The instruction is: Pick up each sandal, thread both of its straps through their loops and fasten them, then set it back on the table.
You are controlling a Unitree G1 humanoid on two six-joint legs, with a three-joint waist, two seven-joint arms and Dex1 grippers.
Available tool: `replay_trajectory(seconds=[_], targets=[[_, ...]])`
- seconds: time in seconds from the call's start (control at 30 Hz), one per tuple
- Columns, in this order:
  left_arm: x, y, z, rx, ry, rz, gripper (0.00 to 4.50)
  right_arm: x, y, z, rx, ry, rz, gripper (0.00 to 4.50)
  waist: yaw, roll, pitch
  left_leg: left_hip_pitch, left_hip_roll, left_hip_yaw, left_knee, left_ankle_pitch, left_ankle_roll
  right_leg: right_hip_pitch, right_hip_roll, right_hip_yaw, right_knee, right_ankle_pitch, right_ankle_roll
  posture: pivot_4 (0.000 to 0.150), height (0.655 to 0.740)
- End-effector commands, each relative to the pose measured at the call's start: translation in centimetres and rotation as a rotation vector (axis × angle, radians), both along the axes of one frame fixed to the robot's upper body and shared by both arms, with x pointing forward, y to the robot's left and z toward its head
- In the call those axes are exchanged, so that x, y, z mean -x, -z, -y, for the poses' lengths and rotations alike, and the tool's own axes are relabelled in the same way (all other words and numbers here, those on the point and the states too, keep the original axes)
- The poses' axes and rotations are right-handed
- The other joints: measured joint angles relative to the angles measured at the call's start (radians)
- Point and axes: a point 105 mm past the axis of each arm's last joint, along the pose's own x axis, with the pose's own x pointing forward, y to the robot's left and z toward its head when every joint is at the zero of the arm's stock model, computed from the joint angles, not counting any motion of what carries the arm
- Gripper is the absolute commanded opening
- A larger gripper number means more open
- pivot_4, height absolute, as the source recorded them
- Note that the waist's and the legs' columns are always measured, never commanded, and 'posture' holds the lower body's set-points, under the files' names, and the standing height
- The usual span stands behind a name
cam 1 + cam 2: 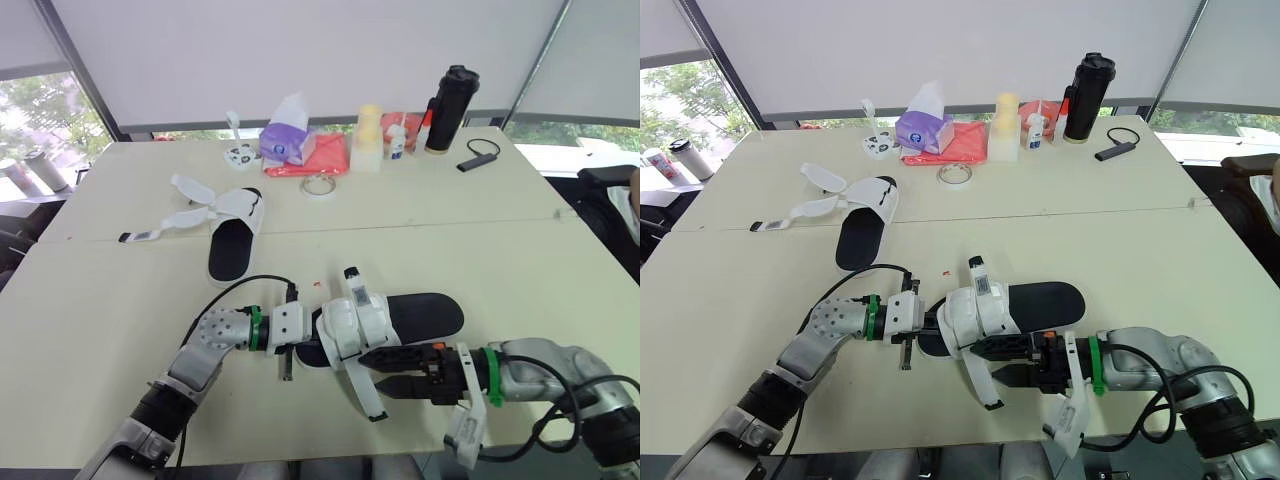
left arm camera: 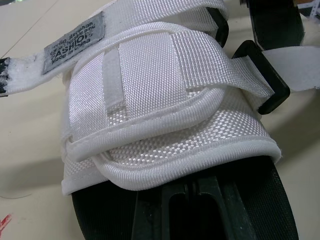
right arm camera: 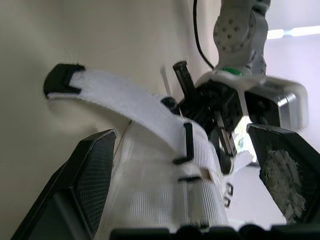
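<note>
Against beige table, near sandal shows white straps, black footbed.

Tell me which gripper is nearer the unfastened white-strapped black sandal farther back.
Left. The left gripper lies in front of that white-strapped black sandal; the right gripper is farther right and nearer the robot.

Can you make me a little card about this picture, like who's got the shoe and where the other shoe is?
Near sandal: between the two grippers, by the front edge of the table
Left gripper: at one end of the near sandal
Right gripper: open, beside the white upper
Loose strap: sticks out toward the front edge
Far sandal: flat on the table, straps spread open
Back of table: tissue pack, black bottle, tape roll
</note>
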Motion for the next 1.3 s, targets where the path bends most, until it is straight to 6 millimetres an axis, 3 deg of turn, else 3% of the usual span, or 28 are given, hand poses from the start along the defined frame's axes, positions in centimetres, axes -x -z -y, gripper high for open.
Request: replay_trajectory(seconds=[0.03,0.17,0.23,0.5,0.7,0.93,1.3], targets=[[0.6,3.0,-1.5,-0.107,-0.036,-0.1,0.0,0.3,0.0,-0.8,-0.023,-0.044,0.014,4.47,-0.001,0.0,0.0,0.0,0.0,0.0,0.0,0.0,0.0,0.0,0.0,0.0,0.0,0.0,0.0,0.15,0.74],[0.6,3.0,-1.5,-0.103,-0.049,-0.103,0.0,0.6,0.4,-2.1,-0.029,-0.082,0.011,4.47,-0.002,0.0,0.0,0.001,0.0,0.0,-0.003,0.0,0.0,0.0,0.001,0.001,0.0,0.0,0.0,0.15,0.74],[0.6,3.0,-1.5,-0.101,-0.053,-0.103,0.0,0.6,0.3,-2.5,-0.032,-0.102,0.017,3.94,-0.002,0.0,0.0,0.002,0.0,0.0,-0.003,0.0,-0.001,-0.001,0.001,0.001,0.001,0.0,0.0,0.15,0.74],[0.5,3.0,-1.4,-0.097,-0.062,-0.102,0.0,0.4,-0.1,-2.9,-0.022,-0.132,0.033,0.03,0.0,0.0,0.0,0.002,0.0,0.0,-0.003,0.001,-0.001,-0.001,0.001,0.002,0.001,0.0,0.0,0.15,0.74],[0.5,3.1,-1.4,-0.094,-0.069,-0.102,0.0,-0.7,-3.6,-2.9,-0.044,-0.053,-0.029,0.03,-0.003,0.0,0.0,0.002,0.0,0.0,-0.003,0.001,-0.001,0.0,0.001,0.002,0.001,0.0,0.0,0.15,0.74],[0.4,3.1,-1.1,-0.087,-0.069,-0.099,0.0,-2.4,-7.7,-5.0,-0.157,0.109,-0.392,0.03,0.0,0.0,0.0,0.001,0.0,-0.001,-0.003,0.001,-0.001,-0.001,0.0,0.002,0.0,0.0,0.0,0.15,0.74],[0.5,3.1,-1.2,-0.085,-0.08,-0.095,0.0,-4.8,-8.4,-4.7,-0.162,0.34,-1.064,0.03,-0.001,0.0,0.0,-0.001,0.0,-0.001,-0.003,0.001,-0.001,-0.003,-0.001,0.002,0.0,0.0,0.0,0.15,0.74]])
